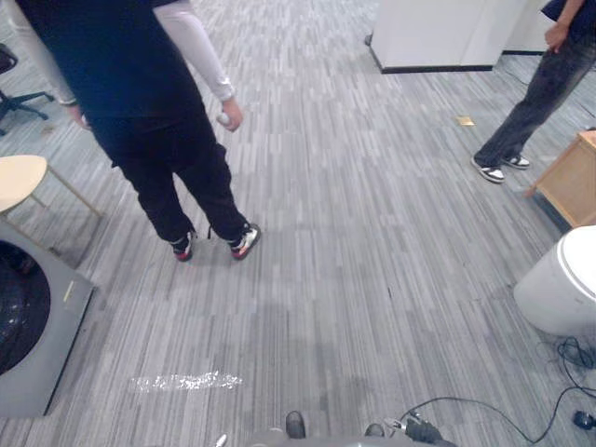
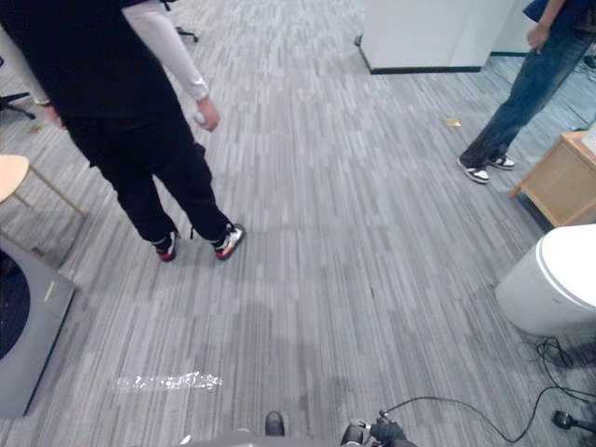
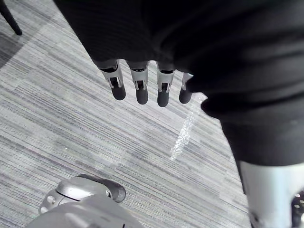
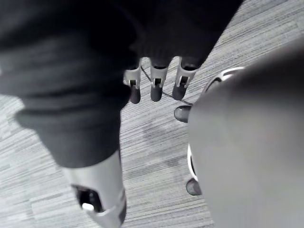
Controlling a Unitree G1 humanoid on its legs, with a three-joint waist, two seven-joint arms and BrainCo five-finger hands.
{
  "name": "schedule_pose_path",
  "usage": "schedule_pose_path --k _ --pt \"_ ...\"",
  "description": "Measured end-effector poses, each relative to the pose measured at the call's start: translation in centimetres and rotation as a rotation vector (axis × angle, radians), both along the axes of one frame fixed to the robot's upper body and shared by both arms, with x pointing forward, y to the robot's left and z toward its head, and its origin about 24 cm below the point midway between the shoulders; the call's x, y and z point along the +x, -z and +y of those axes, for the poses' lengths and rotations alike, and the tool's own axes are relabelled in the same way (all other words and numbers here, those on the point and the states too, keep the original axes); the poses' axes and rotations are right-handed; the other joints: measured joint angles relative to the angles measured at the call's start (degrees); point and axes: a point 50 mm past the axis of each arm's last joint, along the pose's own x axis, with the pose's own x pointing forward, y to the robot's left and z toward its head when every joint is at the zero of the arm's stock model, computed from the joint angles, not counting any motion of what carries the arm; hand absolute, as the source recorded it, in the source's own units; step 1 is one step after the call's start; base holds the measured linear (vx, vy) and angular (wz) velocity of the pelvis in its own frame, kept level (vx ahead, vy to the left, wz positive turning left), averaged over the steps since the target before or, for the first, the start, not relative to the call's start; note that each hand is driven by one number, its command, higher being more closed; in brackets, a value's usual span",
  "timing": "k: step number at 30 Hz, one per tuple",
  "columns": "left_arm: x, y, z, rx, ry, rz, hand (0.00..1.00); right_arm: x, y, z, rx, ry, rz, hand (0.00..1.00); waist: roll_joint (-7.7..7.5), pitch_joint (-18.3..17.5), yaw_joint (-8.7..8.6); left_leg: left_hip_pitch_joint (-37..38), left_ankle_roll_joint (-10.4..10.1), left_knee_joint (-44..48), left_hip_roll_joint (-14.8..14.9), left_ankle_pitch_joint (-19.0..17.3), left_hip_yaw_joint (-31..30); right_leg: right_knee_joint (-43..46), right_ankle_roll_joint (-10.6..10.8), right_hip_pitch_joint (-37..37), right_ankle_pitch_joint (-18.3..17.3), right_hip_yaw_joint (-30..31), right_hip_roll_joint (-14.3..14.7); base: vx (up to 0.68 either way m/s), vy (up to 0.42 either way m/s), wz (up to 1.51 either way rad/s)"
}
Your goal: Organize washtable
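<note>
Groundwork comes first, by my reading: nothing is being tidied yet, and you are at the approach step. Your left hand (image 3: 141, 88) hangs over the grey carpet (image 1: 354, 242) with its fingers straight and relaxed, holding nothing, and your right hand (image 4: 156, 83) hangs the same way, fingers loose and empty. Where the washtable stands you cannot tell from these pictures. The likeliest lead is at your right, where a wooden cabinet (image 1: 570, 179) sits just beyond a white rounded fixture (image 1: 562, 284). The next move calls for turning and walking that way until a worktop comes under the head camera. Keep well apart from the person in dark clothes (image 1: 154, 112) ahead on your left and the second person (image 1: 538, 93) far right. The head views give you the room: a round-seated stool (image 1: 17, 177) and a grey platform (image 1: 56, 326) at your left. The wrist views add what those lack, namely the state of each hand's fingers, and the left one looks straight down on the white mark (image 3: 183, 135) on the carpet.
</note>
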Motion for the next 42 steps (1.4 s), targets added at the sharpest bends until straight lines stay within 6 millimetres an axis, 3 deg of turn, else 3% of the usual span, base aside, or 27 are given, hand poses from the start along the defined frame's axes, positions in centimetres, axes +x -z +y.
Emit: schedule_pose_path --k 7,9,10,11,13,14,15,17,18,19,20,21,23,25,27,29,30,31,32,34,36,39,40,42 --pt "-0.2 -0.1 0.3 0.007 -0.01 0.002 0.0 0.4 0.0 0.4 0.002 0.001 -0.008 0.0 -0.55 -0.6 -0.17 3.6 0.7 -2.7 -1.1 1.2 -1.5 -0.9 0.1 3.7 0.4 -1.0 0.1 0.03 -0.017 0.08" --pt "-0.1 -0.1 0.6 0.014 -0.008 0.001 0.0 0.8 -0.1 0.6 0.008 0.001 -0.016 0.0 -1.1 -0.2 -0.84 2.2 1.7 1.4 -1.1 -0.8 -2.8 -0.5 -0.3 4.6 -0.3 -1.4 0.0 0.05 -0.021 0.4" --pt "-0.1 -0.1 0.8 0.018 -0.008 0.0 0.0 1.1 -0.1 0.7 0.011 0.0 -0.024 0.0 -1.11 0.6 -1.7 -0.9 1.5 9.1 -0.3 -4.5 -3.8 0.9 -0.5 5.1 -1.9 -1.9 0.0 0.01 -0.032 0.46" --pt "0.0 -0.2 0.8 0.019 -0.01 -0.002 0.0 1.7 -0.3 0.7 0.009 -0.005 -0.041 0.0 -0.29 2.2 -1.54 -3.6 1.1 17.8 1.5 -8.7 -4.3 1.8 -0.5 6.3 -3.1 -2.3 0.9 -0.02 -0.019 0.34" --pt "-0.3 -0.1 0.5 0.007 -0.038 0.005 0.0 2.1 -0.3 0.8 0.011 -0.008 -0.053 0.0 0.69 4.3 -0.49 -7.1 -0.5 29.2 3.7 -10.9 -4.3 2.0 0.4 8.0 -4.2 -1.4 1.8 -0.05 0.051 -0.02" --pt "-0.5 0.0 0.4 0.004 -0.048 0.008 0.0 2.0 -0.3 0.8 0.011 -0.004 -0.05 0.0 0.8 4.4 0.22 -8.2 -0.8 31.7 4.1 -10.7 -4.2 2.0 0.4 8.3 -4.2 -1.1 1.8 -0.01 0.098 -0.1" --pt "-0.5 0.0 0.5 0.004 -0.052 0.01 0.0 1.8 -0.3 0.6 0.008 0.0 -0.046 0.0 -0.53 5.1 1.05 -10.5 -2.4 36.2 4.3 -10.7 -4.4 2.0 0.5 9.2 -4.5 -0.5 1.4 0.03 0.117 -0.12" --pt "-0.6 0.1 0.0 -0.009 -0.056 0.013 0.0 1.9 -0.4 0.2 -0.004 -0.001 -0.047 0.0 0.13 5.5 1.6 -13.2 -2.0 38.0 5.5 -11.4 -5.5 2.2 1.0 9.1 -4.9 0.7 1.1 0.03 0.177 -0.23" --pt "-0.9 0.1 -0.4 -0.018 -0.06 0.019 0.0 1.8 -0.4 -0.2 -0.013 0.0 -0.045 0.0 0.71 5.7 1.71 -14.1 -2.8 37.2 6.1 -11.9 -6.7 2.3 1.5 8.3 -5.3 1.5 1.1 0.02 0.217 -0.53" --pt "-1.4 0.1 -0.5 -0.022 -0.072 0.031 0.0 1.6 -0.4 -0.6 -0.026 -0.008 -0.041 0.0 1.33 5.4 1.93 -12.5 -4.4 33.5 5.9 -15.2 -7.7 2.1 2.3 7.3 -5.5 3.5 1.1 0.04 0.203 -0.61" --pt "-1.9 0.2 -0.6 -0.024 -0.087 0.041 0.0 1.8 -0.5 -0.7 -0.031 -0.022 -0.043 0.0 2.61 5.1 2.05 -11.3 -1.7 30.3 5.4 -17.1 -7.3 2.7 3.3 7.1 -5.6 4.1 1.6 0.17 0.273 -0.67" --pt "-1.2 0.1 -0.2 -0.015 -0.101 0.023 0.0 1.9 -0.4 0.2 -0.009 -0.028 -0.045 0.0 0.57 5.8 1.6 -11.0 -1.1 27.8 4.1 -16.7 -4.8 9.4 2.7 3.5 -8.4 7.0 0.0 0.2 0.188 -0.35" --pt "-1.0 0.0 0.3 0.0 -0.103 0.017 0.0 1.3 -0.2 0.6 0.005 -0.015 -0.027 0.0 -0.7 5.6 1.72 -9.5 -0.7 27.1 2.6 -17.0 -3.0 10.5 2.5 4.6 -9.7 8.2 -0.6 0.29 0.109 -0.27" --pt "-0.9 0.0 0.5 0.004 -0.123 0.01 0.0 1.5 -0.2 0.7 0.007 -0.016 -0.027 0.0 -0.81 5.5 1.7 -9.5 1.2 29.9 2.4 -19.4 -1.4 8.4 3.1 6.3 -9.9 8.6 -0.5 0.28 0.113 -0.47" --pt "-0.8 0.1 0.2 -0.006 -0.133 0.007 0.0 1.4 -0.2 0.4 0.006 0.007 -0.027 0.0 0.78 5.0 1.57 -9.3 2.1 32.2 2.5 -22.1 -0.5 11.1 4.0 5.7 -10.1 9.2 -1.3 0.23 0.244 -0.34" --pt "-1.0 0.2 -0.2 -0.018 -0.131 0.018 0.0 0.6 -0.1 -0.6 -0.01 0.056 -0.012 0.0 2.11 4.6 1.35 -5.1 3.2 31.2 2.1 -23.9 0.3 25.2 2.8 1.5 -10.9 9.8 -3.3 0.24 0.279 -0.17" --pt "-1.2 0.2 -0.1 -0.018 -0.126 0.028 0.0 0.3 -0.1 -0.7 -0.007 0.072 -0.009 0.0 1.9 4.5 1.21 -3.8 3.7 30.4 1.6 -24.1 0.4 30.1 2.2 -0.1 -10.9 9.8 -4.2 0.27 0.238 0.07" --pt "-1.3 0.1 0.4 -0.005 -0.111 0.037 0.0 0.4 -0.1 -0.6 -0.006 0.088 -0.024 0.0 1.79 4.4 0.31 -1.7 4.6 29.7 0.8 -24.7 0.0 40.9 0.1 -3.3 -10.7 10.3 -5.5 0.24 0.122 0.28" --pt "-1.4 0.0 0.8 0.006 -0.094 0.047 0.0 0.6 -0.2 -0.4 -0.002 0.091 -0.038 0.0 1.16 4.4 -0.28 1.1 5.5 29.0 0.6 -25.2 -0.7 50.4 -0.9 -5.6 -11.3 10.5 -5.5 0.26 0.096 0.29" --pt "-1.4 -0.1 1.6 0.028 -0.065 0.051 0.0 0.6 -0.2 -0.3 0.0 0.096 -0.041 0.0 0.69 4.4 -0.25 7.3 5.5 24.7 0.1 -25.2 -1.8 60.4 -2.3 -8.0 -13.4 7.9 -4.1 0.32 0.073 0.24" --pt "-1.4 -0.2 1.6 0.031 -0.061 0.053 0.0 0.7 -0.2 -0.4 0.002 0.115 -0.054 0.0 0.83 4.4 -0.52 10.9 5.4 21.7 0.2 -25.1 -2.4 60.7 -3.7 -10.0 -15.4 5.8 -1.6 0.31 0.073 0.17" --pt "-1.4 0.0 1.1 0.018 -0.08 0.051 0.0 1.1 -0.4 -0.4 0.013 0.183 -0.09 0.0 1.05 4.6 -2.09 15.2 5.3 18.0 0.4 -25.1 -4.3 53.6 -5.3 -14.1 -17.8 3.2 3.3 0.32 0.045 0.38" --pt "-0.6 0.1 0.2 0.0 -0.072 0.029 0.0 1.5 -0.7 -0.6 0.008 0.217 -0.133 0.0 1.94 5.2 -2.64 18.0 4.4 16.4 1.4 -25.6 -5.1 46.2 -6.1 -17.0 -17.9 1.5 6.5 0.39 0.038 0.37" --pt "0.4 0.1 -0.4 -0.01 -0.061 -0.001 0.0 2.0 -1.1 -0.8 0.003 0.233 -0.171 0.0 2.63 5.6 -2.98 19.7 2.7 16.2 2.9 -26.5 -6.1 36.3 -7.7 -20.0 -16.1 0.0 8.7 0.47 0.033 0.6"
